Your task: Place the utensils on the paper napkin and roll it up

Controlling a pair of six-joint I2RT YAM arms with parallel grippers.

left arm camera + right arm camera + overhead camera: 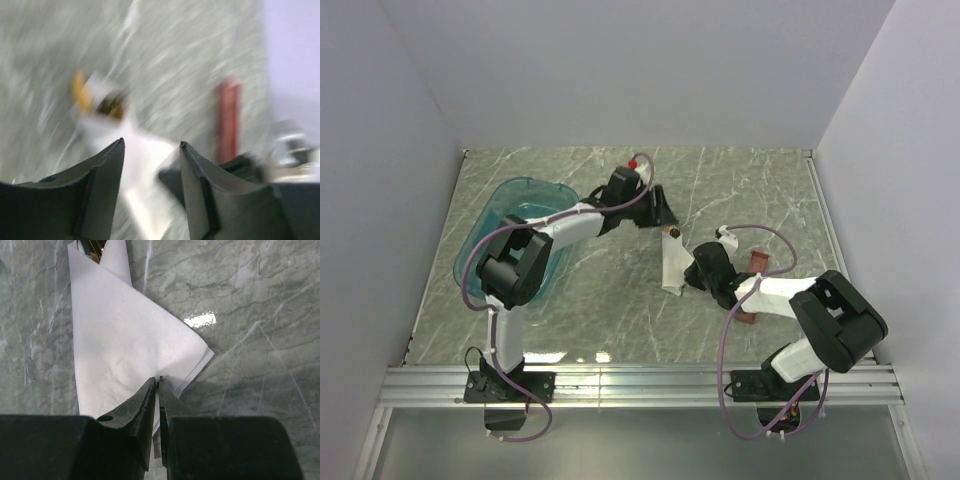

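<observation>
one paper napkin (120, 350) lies near the middle of the desk (750, 190), folded into a narrow white wedge that runs from near to far. the utensils (672, 233) are wrapped inside it, and only dark and brownish tips poke out of its far end; how many pieces there are cannot be told. there are two arms. the right tool (159, 382) has its fingers pressed almost together on the napkin's near right edge, with a thin sliver of paper caught between them. the left tool (151, 144) hangs above the napkin's far end with a moderate gap between its fingers and nothing between them, though its wrist view is badly blurred. one translucent teal tub (525, 190) stands on the left of the desk, partly under the left arm. one long reddish-brown tray (229, 120) lies to the right of the napkin, mostly hidden by the right arm in the top view. the desk is glossy grey-green marble with pale veins. plain white walls (640, 70) close it in on the left, right and far sides, and a ribbed metal rail (620, 385) runs along the near edge where both arm bases are bolted.
</observation>
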